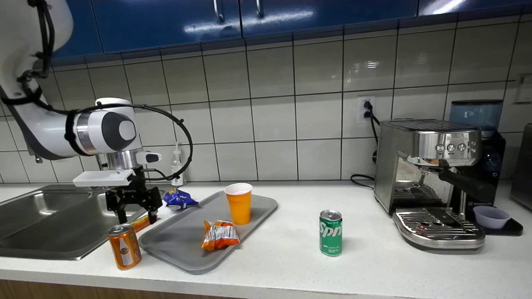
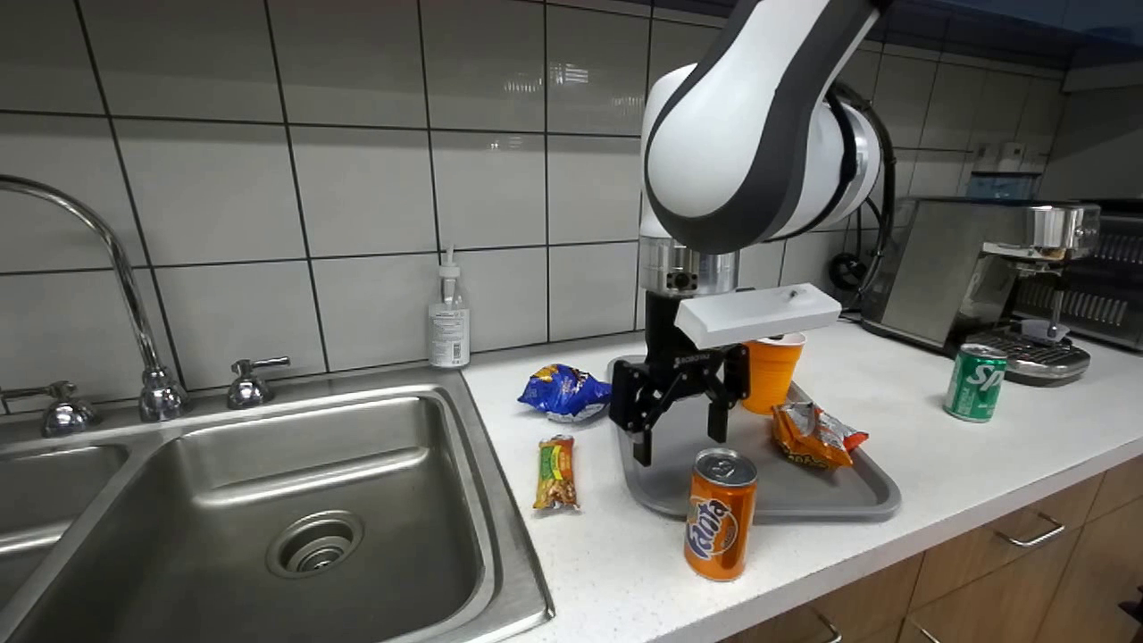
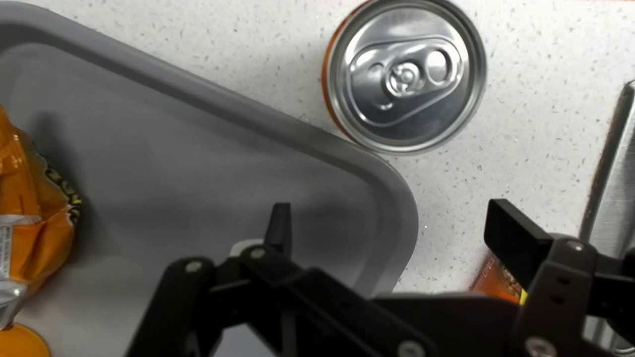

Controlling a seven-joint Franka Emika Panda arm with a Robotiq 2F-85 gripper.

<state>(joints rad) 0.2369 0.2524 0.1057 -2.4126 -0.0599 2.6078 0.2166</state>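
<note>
End effector (image 2: 679, 439) spread wide near Fanta can (image 2: 721, 515); tray (image 1: 178, 241) holds cup (image 1: 240, 207), orange packet (image 1: 220, 235).

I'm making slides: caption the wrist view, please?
Open, empty gripper above a gray tray and white counter, near a can.

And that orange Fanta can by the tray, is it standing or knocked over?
Standing: the Fanta can rests upright on the counter in both exterior views, and the wrist view looks down onto its lid.
</note>
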